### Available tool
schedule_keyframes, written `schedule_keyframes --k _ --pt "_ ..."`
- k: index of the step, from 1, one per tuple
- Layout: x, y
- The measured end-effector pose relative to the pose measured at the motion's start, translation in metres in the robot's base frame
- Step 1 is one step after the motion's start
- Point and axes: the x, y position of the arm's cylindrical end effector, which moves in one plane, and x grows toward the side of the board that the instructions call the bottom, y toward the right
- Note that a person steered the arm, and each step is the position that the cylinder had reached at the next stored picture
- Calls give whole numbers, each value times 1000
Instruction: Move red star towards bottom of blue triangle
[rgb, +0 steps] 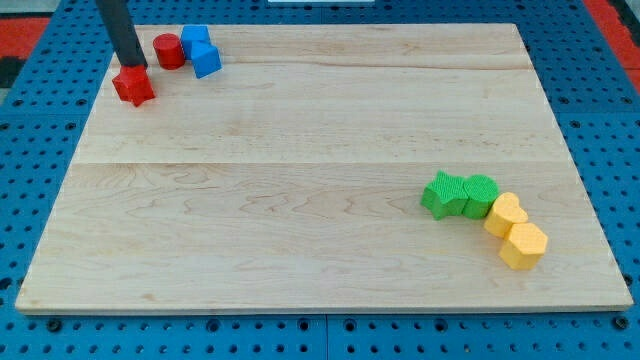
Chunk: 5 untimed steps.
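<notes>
While we look from the view's bottom up, we first see the blue base with rows of holes (300, 340) under everything. On it lies our tabletop (320, 200), a pale wooden board made of long planks.

Near the view's bottom right, two yellow blocks touch: a yellow hexagon (524, 245) and a yellow heart-like block (505, 214) just above it. Beside them, to the view's left, sit a green round block (480, 193) and a green star (443, 194), all in one close chain.

Far away, at the view's top left, we find the red star (133, 86). Our rod has no gripper, so nothing opens or closes. Our tip (131, 67) touches the top edge of the red star. Just to the view's right of the rod stands a red cylinder (168, 50). Next to it are two blue blocks, touching each other: a blue square one (194, 41) behind, and the blue triangle (206, 60) in front. The red star lies to the view's left of the blue triangle and a bit lower, not touching it.
</notes>
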Motion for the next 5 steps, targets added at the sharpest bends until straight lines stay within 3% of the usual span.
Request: schedule_keyframes --k 1,3,5 --pt "-5 -20" --pt "31 -34" --pt "49 43"
